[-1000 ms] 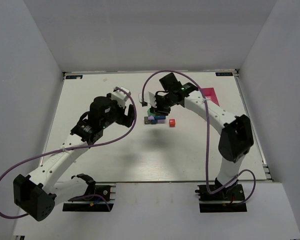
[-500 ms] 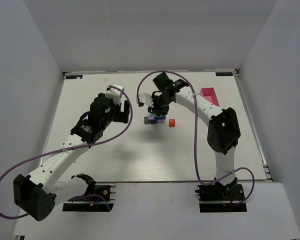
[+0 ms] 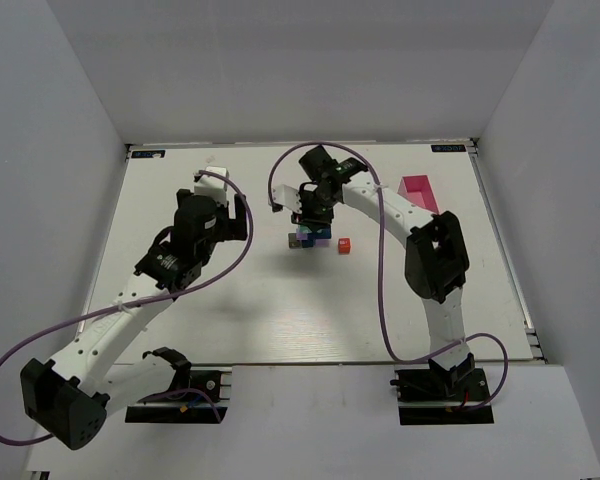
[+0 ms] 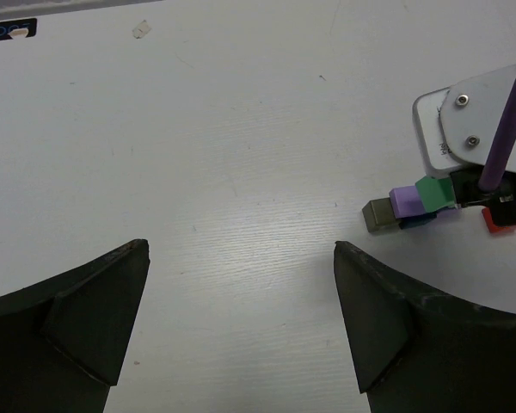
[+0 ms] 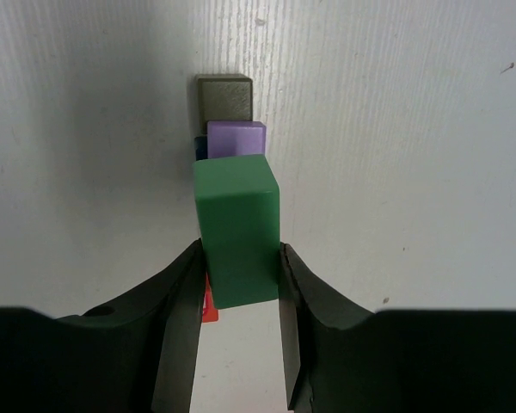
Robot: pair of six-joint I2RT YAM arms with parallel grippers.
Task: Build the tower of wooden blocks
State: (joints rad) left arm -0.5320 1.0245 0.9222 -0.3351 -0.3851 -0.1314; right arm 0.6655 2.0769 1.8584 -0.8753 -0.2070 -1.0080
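The wood block tower (image 3: 308, 238) lies just beyond the tips of the right gripper (image 5: 239, 255), which pinches a green block (image 5: 236, 215) over the purple block (image 5: 236, 138). If it is released off-centre, the green block could slide off and scatter the stack. The left gripper (image 4: 241, 248), spread wide and empty, stands well aside.

The white table (image 3: 230, 310) carries the wood block tower (image 3: 308, 240) just toward 12 o'clock from its centre. A single red block (image 3: 344, 245) lies near the tower at its 3 o'clock, apart from it. A pink tray (image 3: 420, 186) sits out toward 2 o'clock.
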